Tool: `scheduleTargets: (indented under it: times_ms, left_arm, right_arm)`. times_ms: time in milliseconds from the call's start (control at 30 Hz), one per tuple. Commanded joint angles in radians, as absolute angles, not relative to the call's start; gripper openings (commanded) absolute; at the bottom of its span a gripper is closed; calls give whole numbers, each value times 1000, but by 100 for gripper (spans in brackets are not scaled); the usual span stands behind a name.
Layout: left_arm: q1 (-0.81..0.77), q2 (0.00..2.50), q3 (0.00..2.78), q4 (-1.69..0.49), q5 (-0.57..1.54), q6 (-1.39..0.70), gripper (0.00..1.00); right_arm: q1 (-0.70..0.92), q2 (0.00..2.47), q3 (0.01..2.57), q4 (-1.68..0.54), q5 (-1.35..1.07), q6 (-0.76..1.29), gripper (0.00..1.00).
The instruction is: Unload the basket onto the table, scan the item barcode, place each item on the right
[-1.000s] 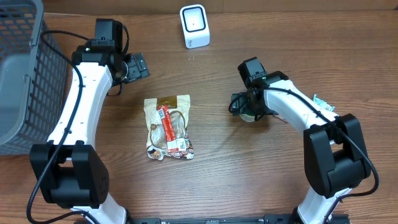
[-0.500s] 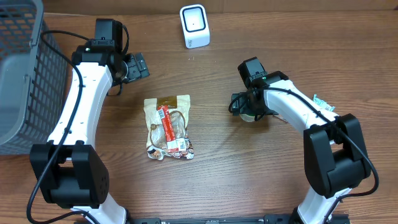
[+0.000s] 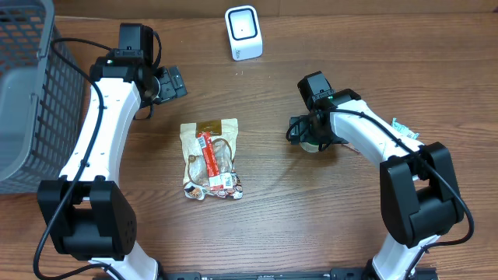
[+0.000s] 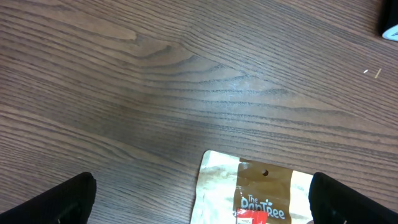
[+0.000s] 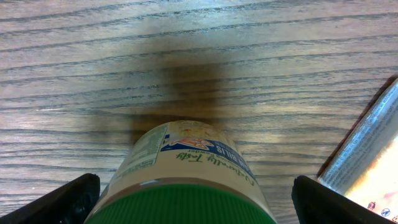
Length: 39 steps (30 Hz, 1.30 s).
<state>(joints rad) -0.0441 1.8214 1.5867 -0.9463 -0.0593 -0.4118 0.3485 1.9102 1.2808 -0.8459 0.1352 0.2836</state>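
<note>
The right jaws are seen spread wide on either side of a green-lidded jar, which stands upright on the bench right of centre. No pinch is evident, though it cannot be told whether the fingertips already touch its wall. The jar is judged to be the item meant for scanning, since it alone is bracketed. The placing suggests a grip on the body just under the lid, so that the label is left free to be turned toward the reader. No barcode can be made out on the visible part of the label.

The left jaws are likewise spread and empty, hanging over bare wood just beyond the top edge of a snack pouch. The pouch lies flat and face up near the middle of the bench — a second candidate, but untouched.

The white scanner is set at the far edge, well apart from the jar, and nothing is seen on the line between them. A shiny packet lies near the jar on its right side and could be brushed by the outer finger as it closes. A wire basket is kept at the left edge, out of the way.
</note>
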Motion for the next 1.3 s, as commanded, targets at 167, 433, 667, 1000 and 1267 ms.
scheduleTargets:
  times_ms: [167,433,667,1000,1267]
  left_arm:
    - [-46,1805,1607,-944,-55,-419,100]
    - [-46,1805,1607,-944,-55,-419,100]
    - [-46,1805,1607,-944,-55,-419,100]
    - [-46,1805,1607,-944,-55,-419,100]
    - [-46,1805,1607,-944,-55,-419,100]
  right_arm:
    - [348,1911,1309,-791,141,280,100]
    - [348,1911,1309,-771,141,280,100]
    - [348,1911,1309,-771,141,280,100]
    - [348,1911,1309,-771,134,281,100]
    - [345,1911,1309,-810,119,284,99]
